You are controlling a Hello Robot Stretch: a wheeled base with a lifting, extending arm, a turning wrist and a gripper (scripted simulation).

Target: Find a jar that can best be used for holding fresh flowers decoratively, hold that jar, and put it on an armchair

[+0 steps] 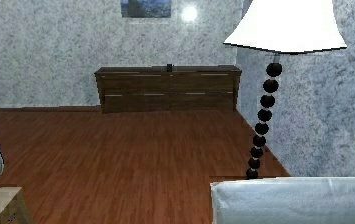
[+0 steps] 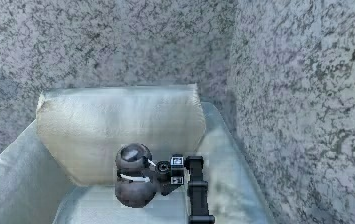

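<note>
Jar (image 2: 133,160), round and grey, is sitting at my tool's (image 2: 150,176) fingertip end, the armchair (image 2: 20,165) seat lying behind both; whether I am holding it, I cannot tell.

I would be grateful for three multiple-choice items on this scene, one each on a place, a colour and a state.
1. The gripper shows at: A a bed; B the armchair; C a sink.
2. The sideboard is: A dark brown; B white; C blue.
3. The floor lamp: A lies flat; B hangs from the ceiling; C stands upright.

Answers: B, the armchair's pale back shows behind it; A, its wooden front is dark brown; C, its beaded stem rises with the shade on top.
</note>
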